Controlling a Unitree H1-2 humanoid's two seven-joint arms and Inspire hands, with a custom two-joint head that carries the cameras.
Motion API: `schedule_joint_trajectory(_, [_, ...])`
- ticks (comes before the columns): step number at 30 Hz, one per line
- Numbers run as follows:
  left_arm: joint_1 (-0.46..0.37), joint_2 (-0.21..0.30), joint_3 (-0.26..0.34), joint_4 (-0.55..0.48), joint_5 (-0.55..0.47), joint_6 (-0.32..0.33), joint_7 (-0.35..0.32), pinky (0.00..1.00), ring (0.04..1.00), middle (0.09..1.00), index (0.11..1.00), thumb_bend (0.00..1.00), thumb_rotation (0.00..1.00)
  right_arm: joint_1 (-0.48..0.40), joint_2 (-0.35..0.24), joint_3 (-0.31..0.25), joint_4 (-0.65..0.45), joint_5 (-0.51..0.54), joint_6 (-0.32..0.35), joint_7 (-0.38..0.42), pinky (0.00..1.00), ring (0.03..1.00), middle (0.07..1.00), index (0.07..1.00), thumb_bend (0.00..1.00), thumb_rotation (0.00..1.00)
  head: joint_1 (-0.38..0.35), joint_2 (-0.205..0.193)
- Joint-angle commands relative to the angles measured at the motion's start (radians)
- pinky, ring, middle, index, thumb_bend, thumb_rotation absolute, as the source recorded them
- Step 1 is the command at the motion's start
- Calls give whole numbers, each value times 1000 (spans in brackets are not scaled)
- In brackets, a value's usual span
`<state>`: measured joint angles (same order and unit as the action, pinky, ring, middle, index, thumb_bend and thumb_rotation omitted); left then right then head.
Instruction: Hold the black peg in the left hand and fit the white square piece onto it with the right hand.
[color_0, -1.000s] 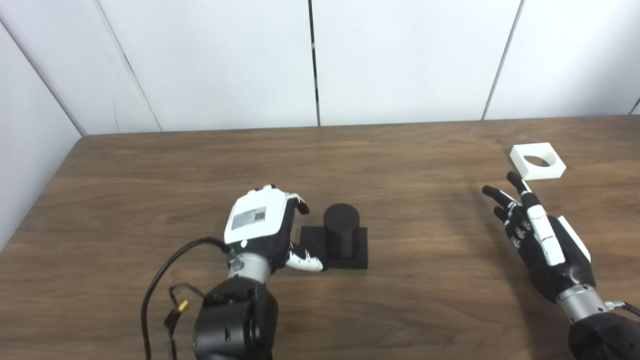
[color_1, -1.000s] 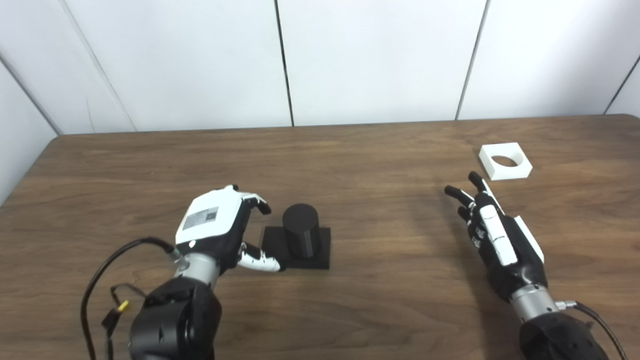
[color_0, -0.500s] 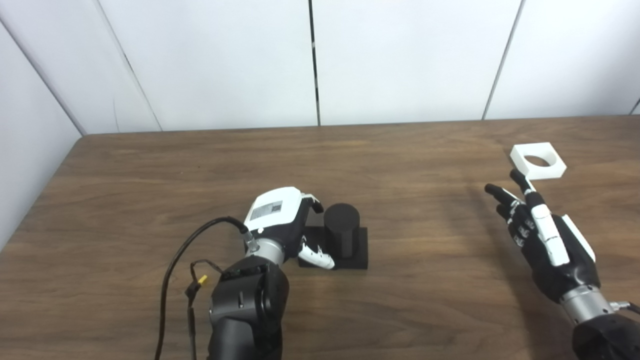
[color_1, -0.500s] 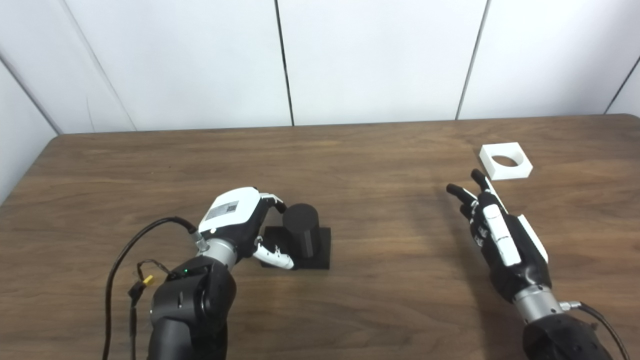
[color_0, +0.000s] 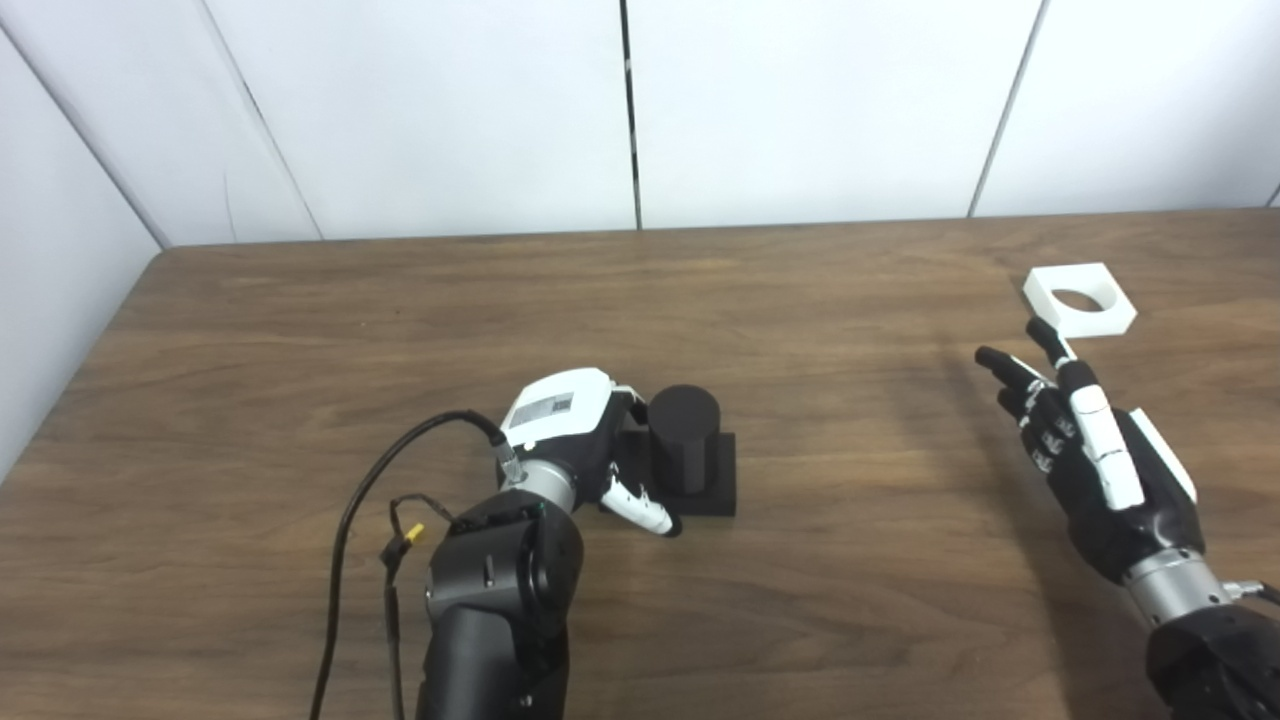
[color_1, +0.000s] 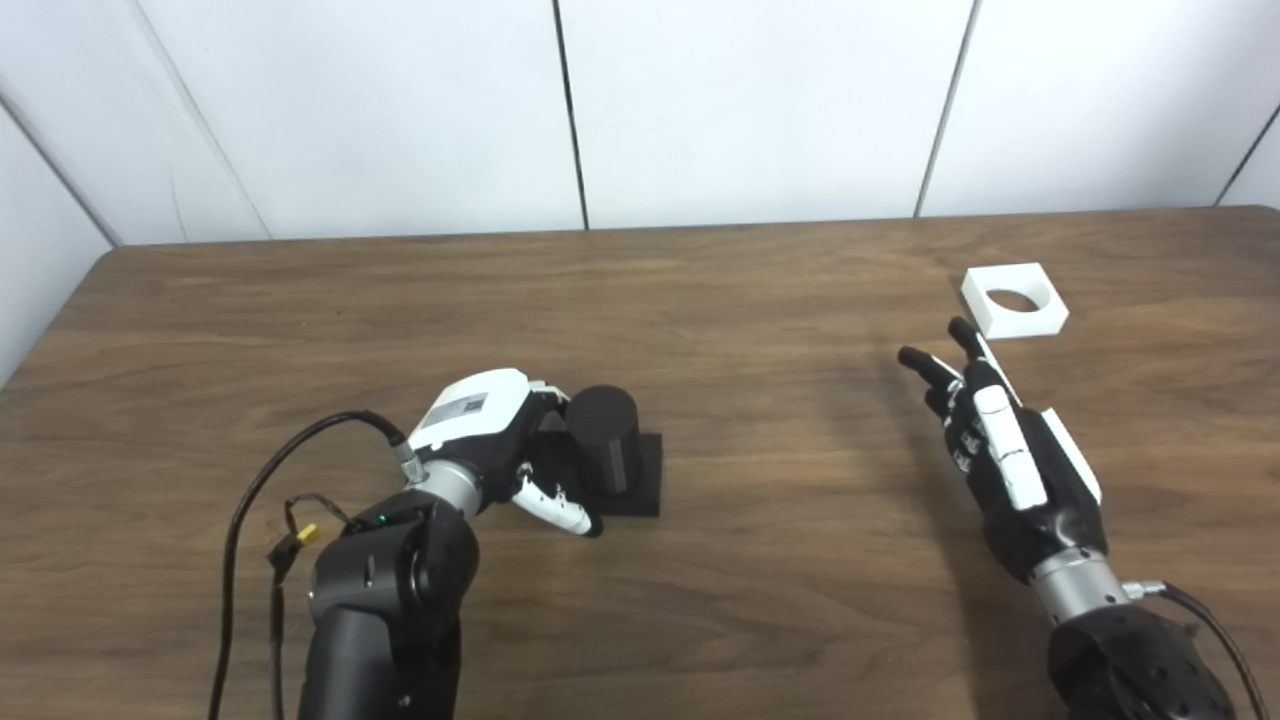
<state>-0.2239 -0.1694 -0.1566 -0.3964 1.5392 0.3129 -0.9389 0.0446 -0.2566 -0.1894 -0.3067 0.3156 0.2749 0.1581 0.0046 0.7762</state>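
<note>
Black peg (color_0: 683, 435): an upright cylinder on a flat square base, near the table's (color_0: 300, 330) middle, so a hand can steady it from the side.
White square piece (color_0: 1079, 299): lying flat, round hole up, at about 2 o'clock from the peg, well apart from it.
Left hand (color_0: 575, 440): at the peg's 9 o'clock, fingers against its left side, thumb on the base; whether it grips firmly, I cannot tell.
Right hand (color_0: 1095, 460): empty, fingers spread, pointing toward the white piece, fingertips just short of it.
</note>
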Motion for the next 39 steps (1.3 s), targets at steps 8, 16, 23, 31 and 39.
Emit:
schedule_joint_trajectory(8, [-50, 2, -2, -16, 43, 10, -12, 1000, 1000, 925, 699, 1000, 174, -29, -30, -9, -41, 7, -4, 6, 1000, 974, 864, 1000, 534, 874, 5, 5])
schedule_joint_trajectory(16, [-32, 6, -9, -11, 67, 6, 30, 1000, 1000, 886, 602, 942, 79, -36, -39, -8, -35, 11, -3, 16, 1000, 983, 875, 1000, 559, 878, 4, 7])
schedule_joint_trajectory(23, [1, 2, -9, 7, 18, 15, 137, 1000, 954, 827, 486, 533, 55, -43, -42, -7, -41, 21, 5, 12, 1000, 980, 864, 1000, 564, 876, 1, 6])
schedule_joint_trajectory(31, [21, 10, -25, 21, -24, 20, 205, 1000, 920, 807, 481, 524, 52, -49, -41, -12, -48, 35, 14, 8, 1000, 988, 872, 1000, 560, 900, -4, 4])
schedule_joint_trajectory(39, [31, 29, -35, 20, -58, 28, 215, 1000, 924, 802, 481, 523, 51, -54, -40, -18, -81, 44, 48, -9, 1000, 990, 881, 1000, 541, 909, -65, -4])
